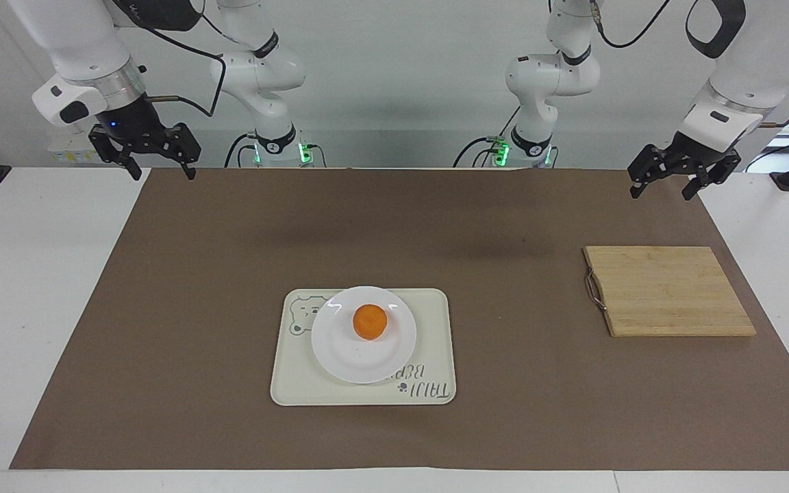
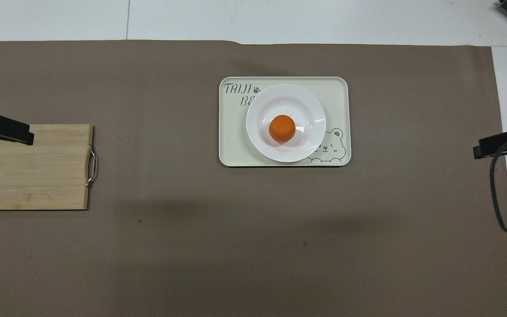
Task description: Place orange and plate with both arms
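Note:
The orange (image 1: 370, 321) sits in the middle of the white plate (image 1: 340, 356), which rests on the cream bear tray (image 1: 431, 349) mid-table; the orange (image 2: 282, 128), plate (image 2: 262, 105) and tray (image 2: 337, 94) show in the overhead view too. My right gripper (image 1: 163, 174) hangs open and empty over the mat's edge at the right arm's end, well away from the plate; only its tip (image 2: 497, 145) shows from overhead. My left gripper (image 1: 661, 194) hangs open and empty over the mat's edge at the left arm's end, with its tip (image 2: 2, 130) showing from overhead.
A wooden cutting board (image 1: 668, 291) with a metal handle lies on the brown mat (image 1: 196, 308) at the left arm's end, under the left gripper tip in the overhead view (image 2: 29, 167). A black cable (image 2: 497, 193) hangs from the right arm.

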Robot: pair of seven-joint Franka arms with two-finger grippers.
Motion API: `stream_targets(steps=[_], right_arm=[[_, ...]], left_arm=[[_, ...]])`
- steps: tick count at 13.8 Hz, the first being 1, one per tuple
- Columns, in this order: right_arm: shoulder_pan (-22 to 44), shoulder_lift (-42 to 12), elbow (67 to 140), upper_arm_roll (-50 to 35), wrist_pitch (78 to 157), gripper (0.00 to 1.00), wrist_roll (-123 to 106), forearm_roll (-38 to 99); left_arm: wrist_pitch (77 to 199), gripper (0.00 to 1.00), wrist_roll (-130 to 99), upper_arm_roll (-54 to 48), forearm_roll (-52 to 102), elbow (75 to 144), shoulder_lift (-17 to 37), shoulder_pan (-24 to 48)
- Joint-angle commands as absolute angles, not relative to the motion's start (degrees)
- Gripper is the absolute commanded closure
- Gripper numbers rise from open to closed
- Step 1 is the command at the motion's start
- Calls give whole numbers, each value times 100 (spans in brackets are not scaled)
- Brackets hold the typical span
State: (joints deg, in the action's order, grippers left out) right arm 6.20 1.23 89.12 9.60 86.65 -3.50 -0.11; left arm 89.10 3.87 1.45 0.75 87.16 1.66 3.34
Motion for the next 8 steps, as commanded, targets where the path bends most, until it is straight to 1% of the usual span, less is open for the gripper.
stream_targets(steps=[1, 8], right_arm=[[615, 281, 9070, 923, 8692, 0, -220, -70], [642, 264, 9035, 905, 8763, 0, -255, -114]], left_arm=[[8842, 0, 334, 123, -35, 8754, 97, 316], [8842, 0, 334, 123, -35, 8754, 97, 316]])
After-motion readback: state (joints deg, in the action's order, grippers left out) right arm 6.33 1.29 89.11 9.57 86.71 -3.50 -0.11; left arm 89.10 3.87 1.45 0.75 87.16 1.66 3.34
